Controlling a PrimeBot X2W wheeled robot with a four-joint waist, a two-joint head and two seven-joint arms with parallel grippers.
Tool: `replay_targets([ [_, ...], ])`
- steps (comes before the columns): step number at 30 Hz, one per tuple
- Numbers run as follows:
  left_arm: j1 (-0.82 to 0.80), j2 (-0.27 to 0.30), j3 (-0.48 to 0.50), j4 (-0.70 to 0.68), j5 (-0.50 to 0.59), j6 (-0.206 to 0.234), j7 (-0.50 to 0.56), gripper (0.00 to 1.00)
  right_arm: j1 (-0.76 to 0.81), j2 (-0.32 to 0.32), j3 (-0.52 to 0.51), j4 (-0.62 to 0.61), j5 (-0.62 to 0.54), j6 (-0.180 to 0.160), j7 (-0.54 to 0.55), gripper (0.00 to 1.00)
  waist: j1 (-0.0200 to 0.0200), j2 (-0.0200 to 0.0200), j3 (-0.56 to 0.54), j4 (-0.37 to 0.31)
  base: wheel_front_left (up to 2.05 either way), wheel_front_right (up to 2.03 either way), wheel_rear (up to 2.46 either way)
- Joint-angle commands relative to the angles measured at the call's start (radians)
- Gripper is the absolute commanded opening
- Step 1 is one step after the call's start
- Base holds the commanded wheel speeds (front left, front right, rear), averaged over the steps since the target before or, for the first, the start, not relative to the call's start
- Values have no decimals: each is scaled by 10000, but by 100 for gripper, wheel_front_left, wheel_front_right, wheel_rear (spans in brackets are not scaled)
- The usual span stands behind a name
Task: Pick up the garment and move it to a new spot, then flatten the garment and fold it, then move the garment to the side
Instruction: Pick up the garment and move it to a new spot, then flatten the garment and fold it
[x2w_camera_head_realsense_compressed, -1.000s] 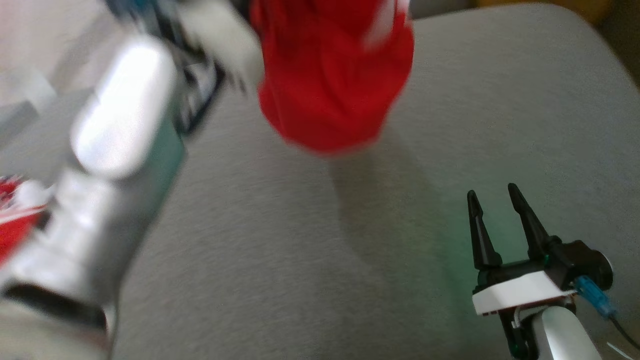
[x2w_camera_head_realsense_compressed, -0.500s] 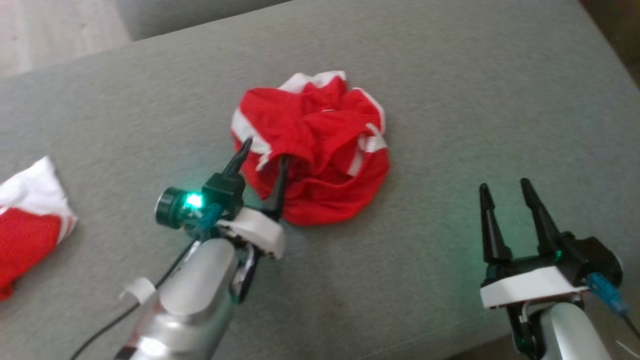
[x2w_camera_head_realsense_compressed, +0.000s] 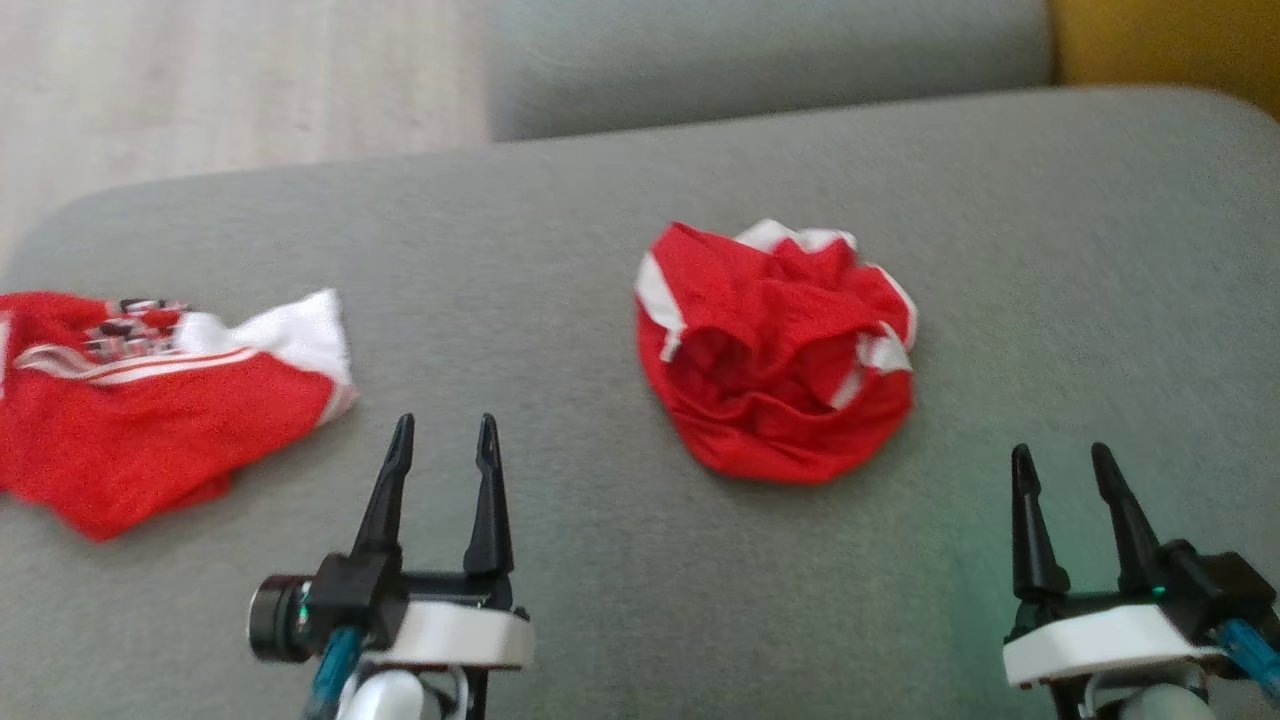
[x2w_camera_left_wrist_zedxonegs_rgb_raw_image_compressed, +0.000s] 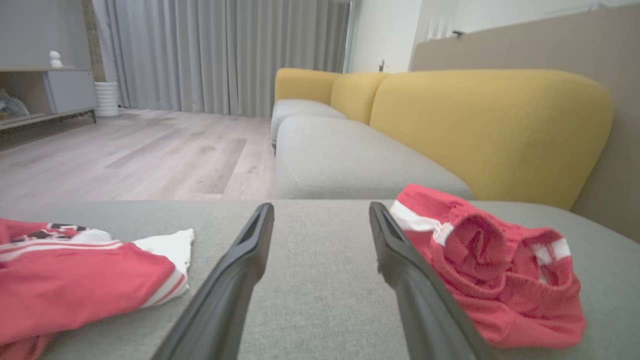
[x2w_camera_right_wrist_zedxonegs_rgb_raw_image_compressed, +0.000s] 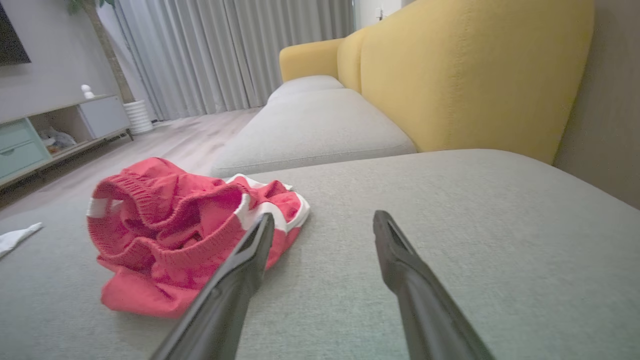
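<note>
The red garment (x2w_camera_head_realsense_compressed: 775, 355), trimmed in white, lies crumpled in a rounded heap on the grey cushion (x2w_camera_head_realsense_compressed: 560, 230), a little right of the middle of the head view, and neither hand touches it. The left hand (x2w_camera_head_realsense_compressed: 445, 425) sits low in that view with its two dark fingers spread wide and nothing between them. The heap is at about 2 o'clock from it, clear of the fingertips. The right hand (x2w_camera_head_realsense_compressed: 1060, 452) is at the lower right, likewise wide open and empty, with the heap at about 10 o'clock from it. Both hands point toward 12 o'clock over bare grey fabric. At about 10 o'clock from the left hand lies a second garment (x2w_camera_head_realsense_compressed: 150, 410), red with white stripes and a white edge. It is spread loosely near the cushion's left end, well apart from the heap. In the left wrist view the heap shows a gathered, elastic-looking band curled open at about 2 o'clock, and the second garment is at about 9 o'clock. In the right wrist view the heap sits at about 10 o'clock, partly behind one finger. Beyond the cushion are another grey seat (x2w_camera_left_wrist_zedxonegs_rgb_raw_image_compressed: 340, 160), a yellow backrest (x2w_camera_left_wrist_zedxonegs_rgb_raw_image_compressed: 490, 125), a pale wooden floor (x2w_camera_head_realsense_compressed: 200, 80) and grey curtains (x2w_camera_left_wrist_zedxonegs_rgb_raw_image_compressed: 225, 55).
</note>
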Motion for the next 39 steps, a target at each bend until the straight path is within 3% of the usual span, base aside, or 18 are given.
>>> replay_targets([
  [1, -131, -61, 394, -505, 116, -43, -94, 100, -180, -57, 220, -350, 98, -7, -28, 100, 3, -1, -576, 626, 0, 0, 0],
  [8, 1350, -78, 870, -1631, 175, 159, -94, 100, 281, -57, 252, -762, 132, -7, -28, 100, 3, -1, -1049, 1071, 0, 0, 0],
  [15, 2274, -80, 965, -1919, 553, 156, -95, 100, 811, -57, 345, -1008, -189, -7, -28, 100, 3, -1, -1296, 1207, 0, 0, 0],
  [39, 2323, -81, 732, -1781, 1177, 97, -95, 100, 1140, -57, 886, -926, -720, -7, -28, 100, 3, -1, -1257, 1447, 0, 0, 0],
])
